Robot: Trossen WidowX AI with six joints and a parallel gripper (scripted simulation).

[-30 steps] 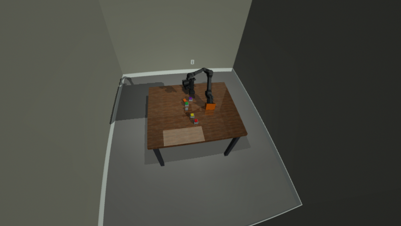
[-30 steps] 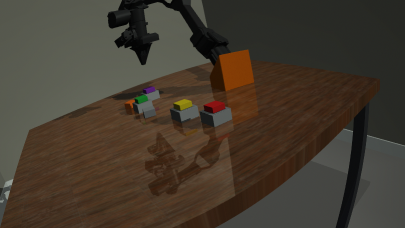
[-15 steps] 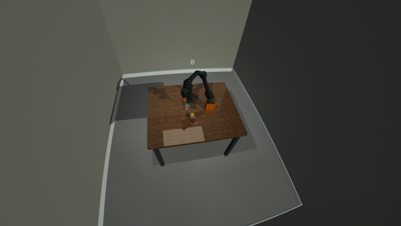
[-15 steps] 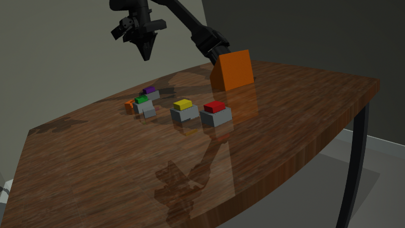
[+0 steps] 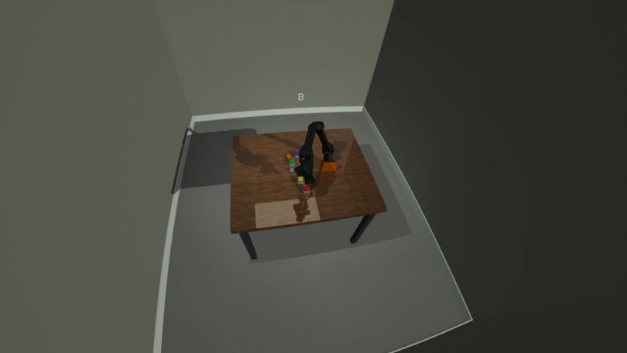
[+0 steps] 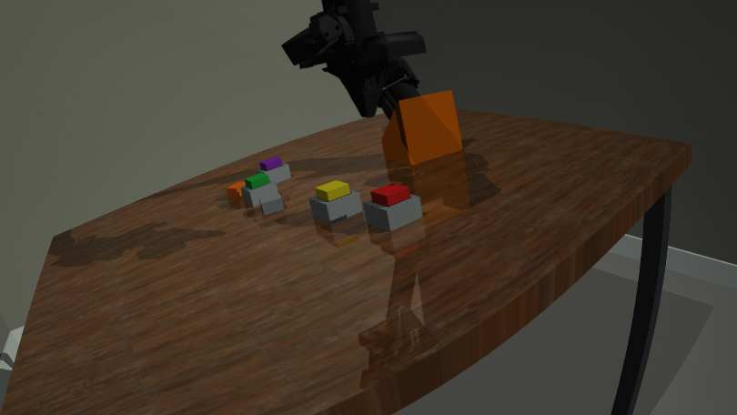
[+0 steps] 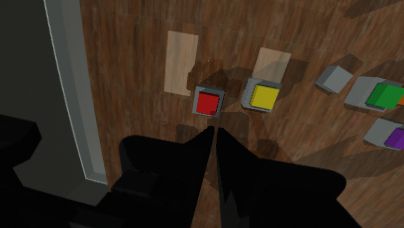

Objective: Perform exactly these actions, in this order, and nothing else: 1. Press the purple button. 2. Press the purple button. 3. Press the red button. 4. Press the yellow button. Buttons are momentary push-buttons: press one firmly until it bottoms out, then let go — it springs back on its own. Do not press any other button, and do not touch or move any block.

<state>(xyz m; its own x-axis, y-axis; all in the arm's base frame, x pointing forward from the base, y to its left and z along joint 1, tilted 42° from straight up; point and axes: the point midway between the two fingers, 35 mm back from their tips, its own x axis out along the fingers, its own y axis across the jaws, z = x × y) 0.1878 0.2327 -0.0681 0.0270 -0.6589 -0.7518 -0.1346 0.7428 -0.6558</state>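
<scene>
Purple button cut by wrist view's edge; orange block half-hidden behind green button.

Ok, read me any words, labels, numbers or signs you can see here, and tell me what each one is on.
None can be read.
The red button, yellow button, green button and purple button have plain caps.
The orange arm base is unmarked.
The small white wall plate is too small to read.
</scene>
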